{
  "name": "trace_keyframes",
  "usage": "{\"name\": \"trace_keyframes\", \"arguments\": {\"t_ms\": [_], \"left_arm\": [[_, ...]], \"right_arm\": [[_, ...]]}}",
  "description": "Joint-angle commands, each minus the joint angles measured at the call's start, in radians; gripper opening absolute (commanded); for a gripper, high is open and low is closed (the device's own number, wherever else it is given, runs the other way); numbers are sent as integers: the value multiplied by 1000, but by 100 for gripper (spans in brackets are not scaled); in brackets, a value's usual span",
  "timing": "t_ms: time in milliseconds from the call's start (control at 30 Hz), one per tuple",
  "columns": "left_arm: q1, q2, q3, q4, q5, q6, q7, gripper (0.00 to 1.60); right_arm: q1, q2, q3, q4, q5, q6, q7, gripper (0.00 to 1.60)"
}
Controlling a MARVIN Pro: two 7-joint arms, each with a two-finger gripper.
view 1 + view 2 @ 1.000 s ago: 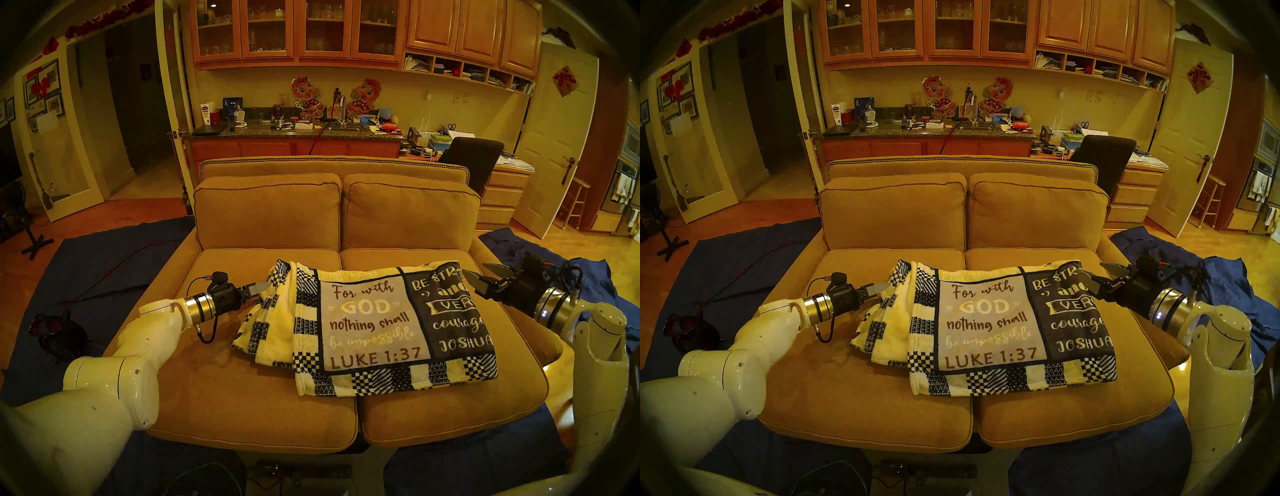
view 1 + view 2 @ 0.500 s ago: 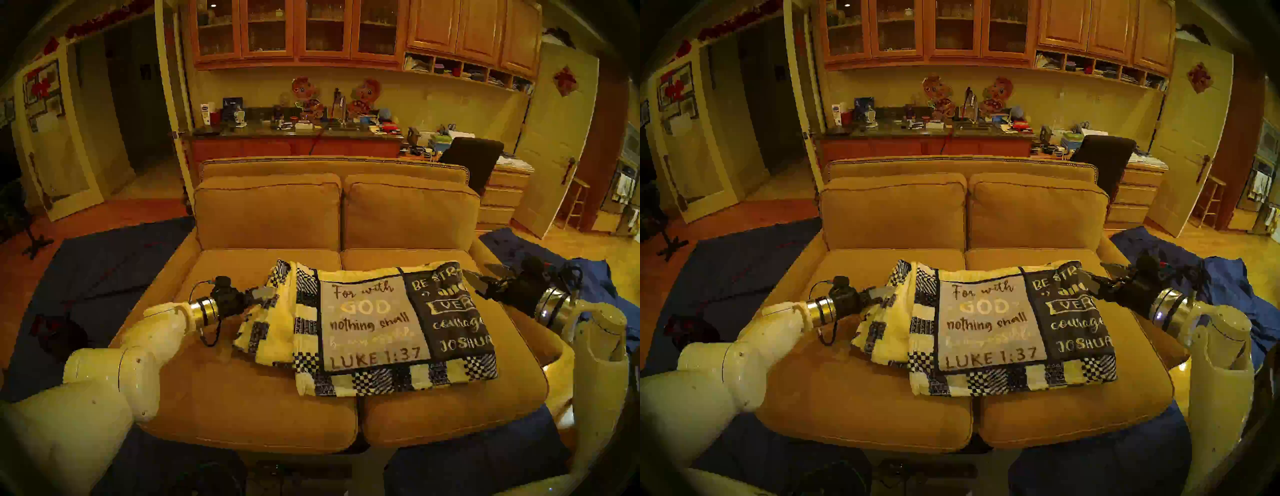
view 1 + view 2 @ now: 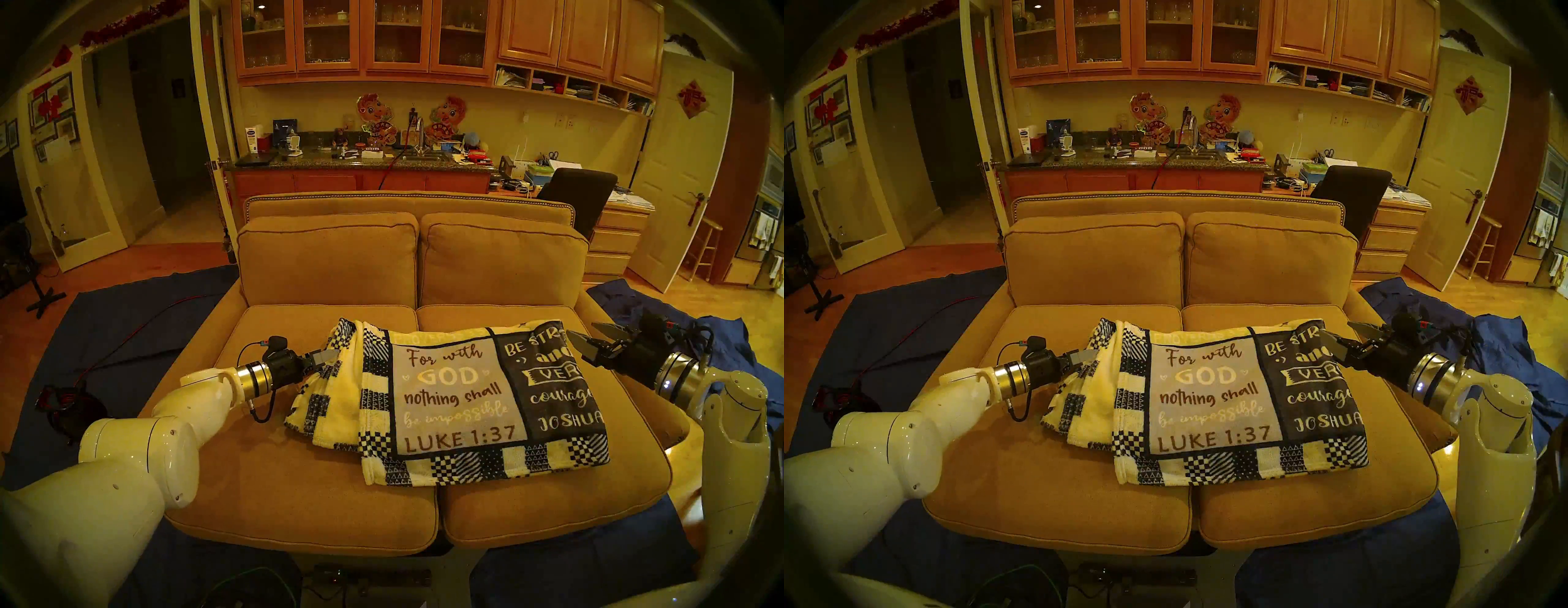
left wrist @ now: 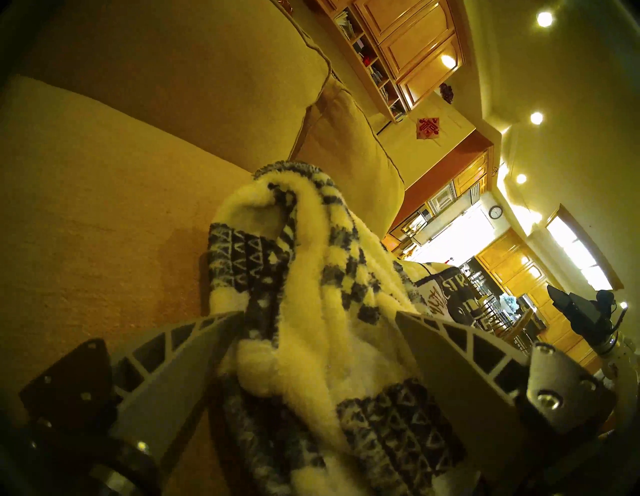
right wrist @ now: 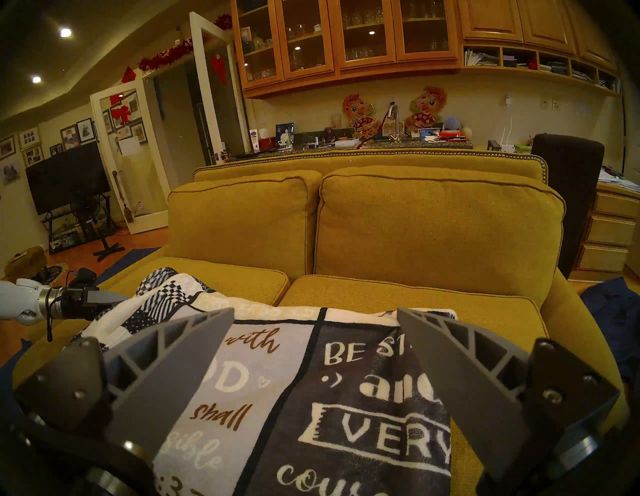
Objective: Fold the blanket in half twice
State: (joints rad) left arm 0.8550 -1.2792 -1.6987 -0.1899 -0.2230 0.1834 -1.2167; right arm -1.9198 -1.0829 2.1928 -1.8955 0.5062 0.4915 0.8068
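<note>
Blanket (image 3: 479, 403) lies on sofa (image 3: 297, 479) seat, right of centre; left gripper (image 3: 326, 356) at its left edge, right gripper (image 3: 587, 337) at its far right.

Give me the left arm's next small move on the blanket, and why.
Probably close the left gripper. In the left wrist view its open fingers already straddle the bunched loose edge of the blanket on the sofa, so fabric sits between them. The right gripper hangs open above the other end.

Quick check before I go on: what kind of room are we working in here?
Most likely a home family room open to a kitchen. The blanket lies on a tan loveseat, with wooden glass-front cabinets and a cluttered counter with a faucet behind it.
</note>
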Motion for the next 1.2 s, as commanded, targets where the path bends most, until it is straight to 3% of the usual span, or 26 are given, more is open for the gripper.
{"name": "trace_keyframes", "arguments": {"t_ms": [0,1167], "left_arm": [[-44,-5,2,4,0,-8,1,160],[-66,-52,66,53,17,-16,-18,160]], "right_arm": [[5,4,5,-9,1,0,-1,160],[5,4,5,-9,1,0,-1,160]]}}
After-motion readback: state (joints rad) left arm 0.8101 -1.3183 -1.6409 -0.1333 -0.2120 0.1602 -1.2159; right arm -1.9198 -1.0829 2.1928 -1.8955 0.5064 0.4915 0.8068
